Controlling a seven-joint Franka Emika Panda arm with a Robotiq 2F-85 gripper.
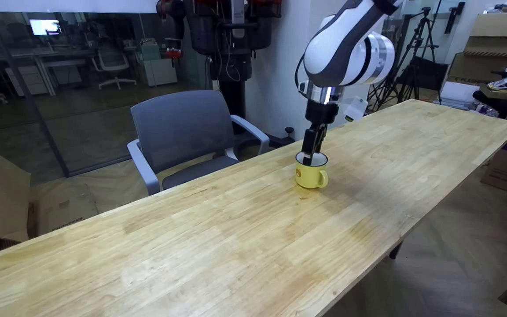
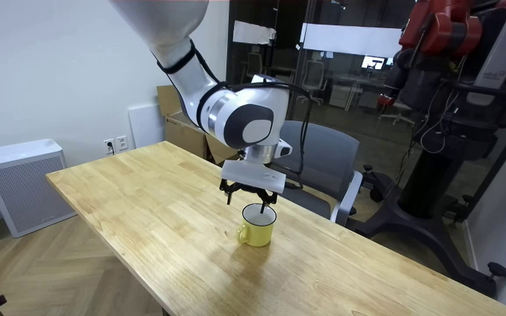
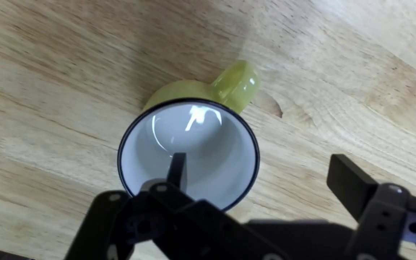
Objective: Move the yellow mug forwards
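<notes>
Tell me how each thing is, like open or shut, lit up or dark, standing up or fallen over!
mug: upright on the table, no drink showing inside
fingers: spread apart, one at the mug's opening, the other outside it
chair: standing upright beside the table
screen: lit up
cardboard box: open, with a flap standing up
plug: pushed into the wall socket

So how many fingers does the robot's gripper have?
2: one finger points down into the yellow mug, and the other finger is outside it, above the table.
</notes>
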